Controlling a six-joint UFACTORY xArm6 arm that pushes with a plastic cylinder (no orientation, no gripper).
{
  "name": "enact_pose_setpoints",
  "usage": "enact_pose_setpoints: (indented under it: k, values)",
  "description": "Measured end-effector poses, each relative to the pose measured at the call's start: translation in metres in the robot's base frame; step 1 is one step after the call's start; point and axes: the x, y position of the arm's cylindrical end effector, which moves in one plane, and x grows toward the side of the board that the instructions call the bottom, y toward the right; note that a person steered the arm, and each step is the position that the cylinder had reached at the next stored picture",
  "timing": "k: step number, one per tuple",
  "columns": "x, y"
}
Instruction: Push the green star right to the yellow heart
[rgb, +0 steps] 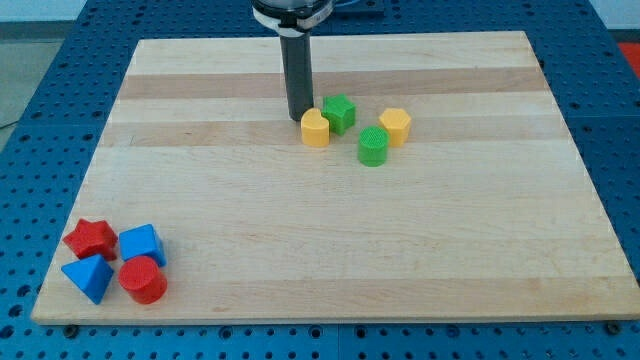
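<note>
No claw to open or close, only my tip (297, 120) on the worktop (330, 250), just left of the yellow heart (315, 129), which the green star (339, 113) seems to touch, so the push looks about done.

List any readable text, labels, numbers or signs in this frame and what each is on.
None: no words, numbers, brands or signs can be read anywhere in the camera view.
Wooden board: bare wood grain only.
Blocks, e.g. green star, yellow heart, red star: plain colour, no markings.
Dark rod ending in my tip, just left of the yellow heart: unmarked.
Blue perforated table: holes only.
</note>
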Motion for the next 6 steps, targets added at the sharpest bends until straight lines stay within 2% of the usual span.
enact_pose_setpoints:
  k: [1, 2, 3, 6]
  values:
    - [-0.021, -0.014]
    - [-0.064, 0.011]
    - [-0.064, 0.046]
    - [0.004, 0.02]
